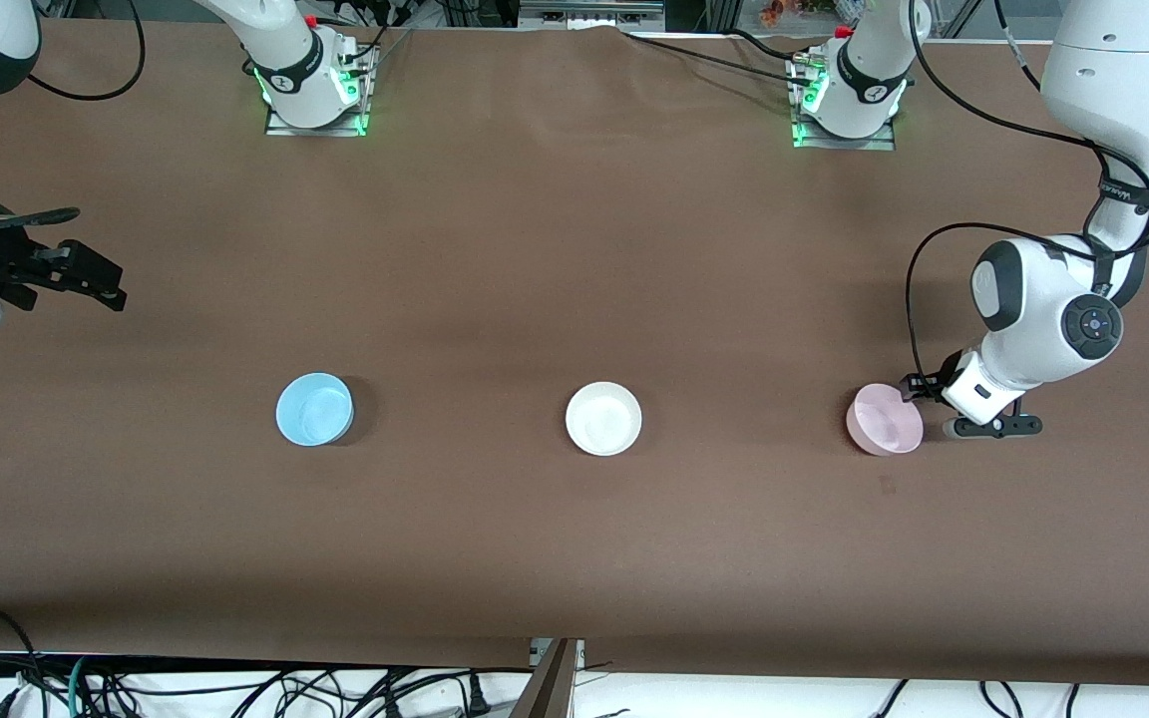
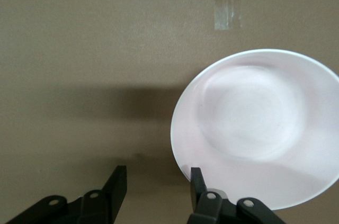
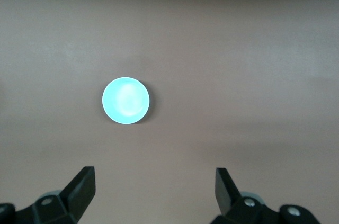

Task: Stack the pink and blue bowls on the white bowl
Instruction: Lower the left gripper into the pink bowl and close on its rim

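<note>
A brown bench [image 1: 535, 249] fills the view, with a small strip of clear tape [image 2: 228, 11] stuck flat on it.

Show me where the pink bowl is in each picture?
Front view: the pink bowl sits on the brown table toward the left arm's end, right at the left gripper.
Left wrist view: the pink bowl fills much of the picture, one open finger over its rim.
Right wrist view: not in it.
Shared landmark: the brown table.

Left end effector [image 2: 158, 187] low, fingers parted; right end effector [image 3: 153, 189] raised, fingers spread wide, arm waiting
</note>
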`<state>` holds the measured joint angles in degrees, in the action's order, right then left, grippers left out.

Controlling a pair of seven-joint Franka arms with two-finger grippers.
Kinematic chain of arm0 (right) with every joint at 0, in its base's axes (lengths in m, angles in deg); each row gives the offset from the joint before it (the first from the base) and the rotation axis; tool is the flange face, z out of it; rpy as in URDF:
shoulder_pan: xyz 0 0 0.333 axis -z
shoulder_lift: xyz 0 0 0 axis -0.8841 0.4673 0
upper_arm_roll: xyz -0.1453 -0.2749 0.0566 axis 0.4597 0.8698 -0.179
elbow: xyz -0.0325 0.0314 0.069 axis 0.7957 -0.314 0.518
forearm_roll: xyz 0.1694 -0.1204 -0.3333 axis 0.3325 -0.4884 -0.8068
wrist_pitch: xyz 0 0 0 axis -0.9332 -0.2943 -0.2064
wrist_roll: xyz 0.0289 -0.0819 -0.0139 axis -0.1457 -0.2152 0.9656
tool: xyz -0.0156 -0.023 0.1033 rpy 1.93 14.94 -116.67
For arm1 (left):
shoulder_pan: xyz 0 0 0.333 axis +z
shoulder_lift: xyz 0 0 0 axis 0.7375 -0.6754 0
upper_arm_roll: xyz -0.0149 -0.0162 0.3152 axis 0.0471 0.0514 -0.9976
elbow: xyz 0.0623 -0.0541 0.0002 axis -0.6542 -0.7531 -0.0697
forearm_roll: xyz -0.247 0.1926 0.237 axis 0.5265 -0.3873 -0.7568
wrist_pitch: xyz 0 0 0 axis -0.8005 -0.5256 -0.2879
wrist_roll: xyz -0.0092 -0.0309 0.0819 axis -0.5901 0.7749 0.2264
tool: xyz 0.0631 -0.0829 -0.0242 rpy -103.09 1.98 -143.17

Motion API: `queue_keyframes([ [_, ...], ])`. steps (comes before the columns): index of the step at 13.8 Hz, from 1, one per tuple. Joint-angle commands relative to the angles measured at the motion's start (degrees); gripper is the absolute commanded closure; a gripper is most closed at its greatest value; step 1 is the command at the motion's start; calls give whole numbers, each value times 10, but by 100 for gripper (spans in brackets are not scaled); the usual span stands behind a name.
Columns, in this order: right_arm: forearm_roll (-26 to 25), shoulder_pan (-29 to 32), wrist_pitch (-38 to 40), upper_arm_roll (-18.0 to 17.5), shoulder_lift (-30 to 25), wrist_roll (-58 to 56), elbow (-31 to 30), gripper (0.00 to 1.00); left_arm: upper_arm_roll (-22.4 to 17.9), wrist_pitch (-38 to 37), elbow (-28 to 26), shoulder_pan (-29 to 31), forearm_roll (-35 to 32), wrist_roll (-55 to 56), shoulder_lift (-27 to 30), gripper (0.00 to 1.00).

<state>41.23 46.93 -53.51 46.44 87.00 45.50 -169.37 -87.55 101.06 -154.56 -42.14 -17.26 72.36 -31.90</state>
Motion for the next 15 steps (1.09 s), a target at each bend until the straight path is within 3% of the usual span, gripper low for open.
queue_keyframes([
  [1,11,3,8,0,1,2,5,0,4,0,15,-1,15,9,1,44],
  [15,11,4,2,2,2,2,3,0,6,25,39,-29,15,64,-35,53],
])
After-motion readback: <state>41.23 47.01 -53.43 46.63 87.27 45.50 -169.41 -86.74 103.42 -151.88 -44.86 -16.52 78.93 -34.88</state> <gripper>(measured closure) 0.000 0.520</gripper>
